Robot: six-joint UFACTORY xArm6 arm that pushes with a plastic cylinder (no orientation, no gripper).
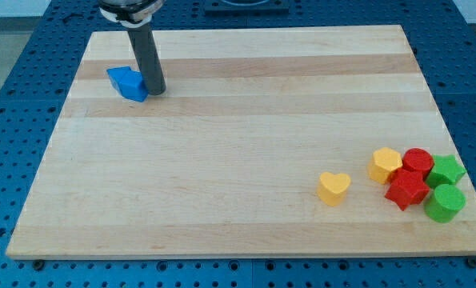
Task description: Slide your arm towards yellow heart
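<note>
The yellow heart (334,188) lies on the wooden board at the view's lower right, apart from the other blocks. My tip (155,91) is at the view's upper left, touching the right side of a blue block (127,82). The tip is far from the yellow heart, up and to the left of it. The dark rod rises from the tip to the view's top edge.
A cluster sits right of the heart: a yellow hexagon (386,165), a red cylinder (418,162), a red star (406,190), a green star (446,170) and a green cylinder (445,202). The board's right edge (454,152) is close to them.
</note>
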